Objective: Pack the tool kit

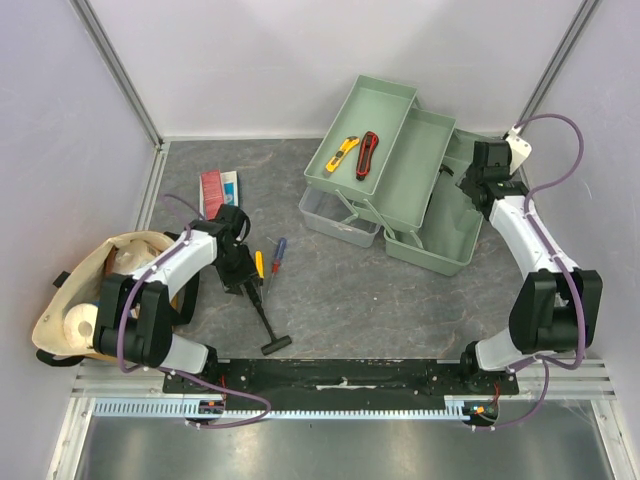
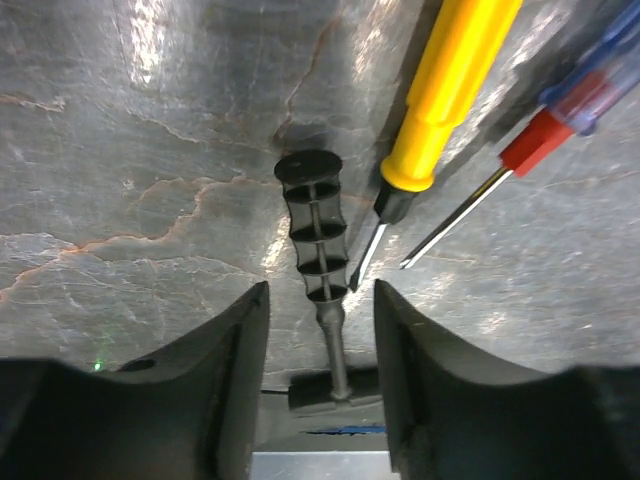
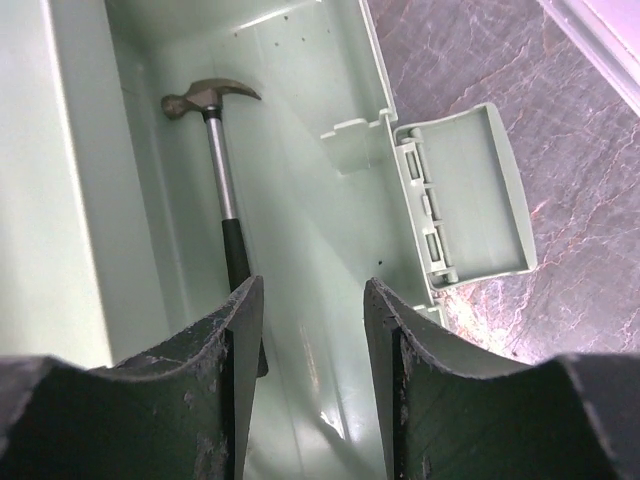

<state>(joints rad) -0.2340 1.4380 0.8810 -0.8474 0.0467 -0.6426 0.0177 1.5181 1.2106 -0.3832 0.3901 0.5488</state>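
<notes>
Pale-green plastic marks the toolbox (image 1: 440, 215), which stands open at the far right of the table (image 1: 330, 290) in the top view, with its trays folded out. A yellow knife (image 1: 345, 152) and a red-black cutter (image 1: 368, 154) lie in the far-left tray. The black hammer (image 1: 258, 315) lies on the table, well apart from the box. Its long axis goes from under the left gripper (image 1: 240, 268) toward the near edge, with the head nearest the arm bases. The right gripper (image 1: 480, 185) hangs over the deep part of the box.

In the left wrist view, the left gripper (image 2: 320, 295) is partly open and holds nothing. The ribbed handle of the black hammer (image 2: 315, 230) runs between the fingers, with the butt pointing away from the camera. A yellow screwdriver (image 2: 450, 90) and a red-blue screwdriver (image 2: 560, 100) lie just beside it, their tips near the handle. I think the closing finger could catch the tip of the yellow one and pinch it together with the handle, or push it away.

In the right wrist view, the right gripper (image 3: 305, 290) is also partly open and empty. Below it, a steel-headed hammer (image 3: 222, 170) lies lengthwise in the box, head at the far end.
</notes>
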